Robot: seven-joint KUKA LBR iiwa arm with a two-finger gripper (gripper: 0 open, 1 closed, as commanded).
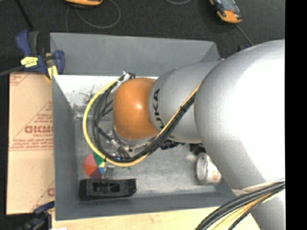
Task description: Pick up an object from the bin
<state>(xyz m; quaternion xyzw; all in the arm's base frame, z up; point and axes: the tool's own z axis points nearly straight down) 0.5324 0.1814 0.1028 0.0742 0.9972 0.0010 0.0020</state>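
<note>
Gripper (108,153) low in the bin (134,51), hidden under the wrist's orange cover (134,109); open or shut, cannot tell. Nearest of 3 things: a small red, green and blue toy (94,166), just beside it near the lower-left corner. Black oblong block (107,188) lies along the lower wall; pale can (207,170) lower right. Step: probably settling onto the toy. Next move needs a square grip and a lift clear of the block.

Silver arm (240,109); orange domed wrist cover (133,108); yellow and black cables (86,122).
</note>
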